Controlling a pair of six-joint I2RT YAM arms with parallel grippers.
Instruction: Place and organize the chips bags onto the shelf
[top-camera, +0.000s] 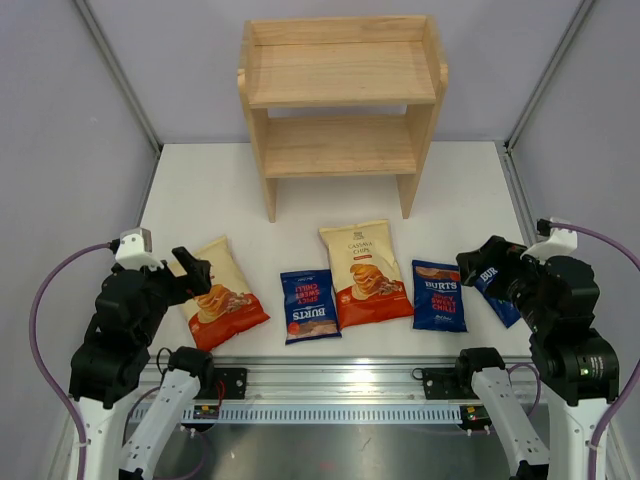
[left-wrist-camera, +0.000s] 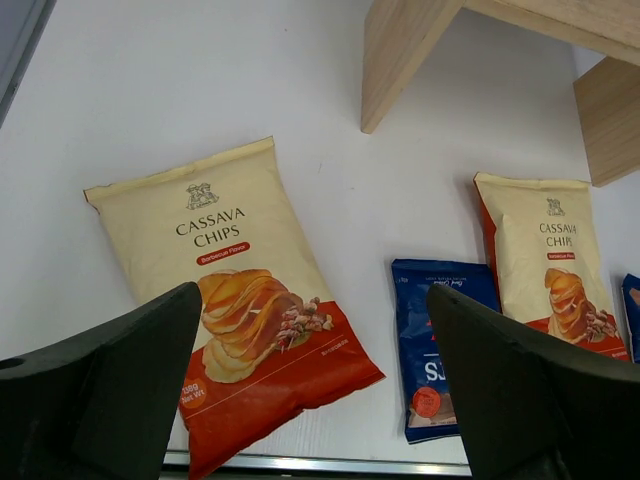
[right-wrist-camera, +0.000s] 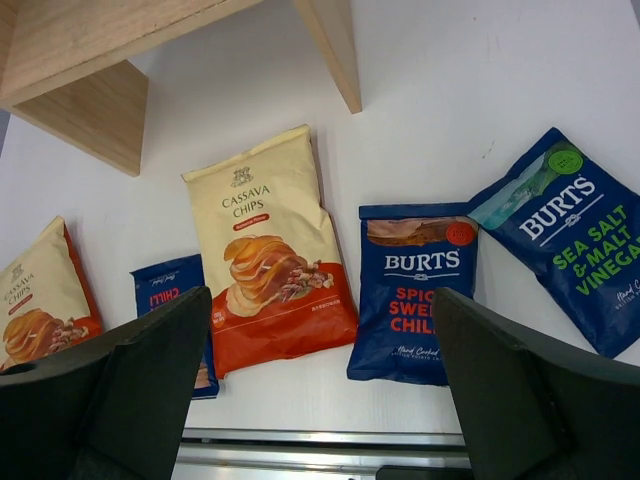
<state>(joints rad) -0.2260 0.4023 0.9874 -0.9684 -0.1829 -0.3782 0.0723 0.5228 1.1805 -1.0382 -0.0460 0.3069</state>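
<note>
While chips bags (top-camera: 365, 272) line the table's (top-camera: 330, 195) 6 o'clock edge | shelf (top-camera: 340, 75) at 12 o'clock, open surface between | left gripper (top-camera: 192, 272) 8 o'clock, right gripper (top-camera: 478, 266) 4 o'clock: both spread wide, gripping nothing

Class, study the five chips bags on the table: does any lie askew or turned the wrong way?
Yes. The blue chilli bag left of centre lies reversed, its lettering upside down in the top view, unlike the rest. The leftmost cassava bag and the sea salt bag at far right lie slanted.
</note>
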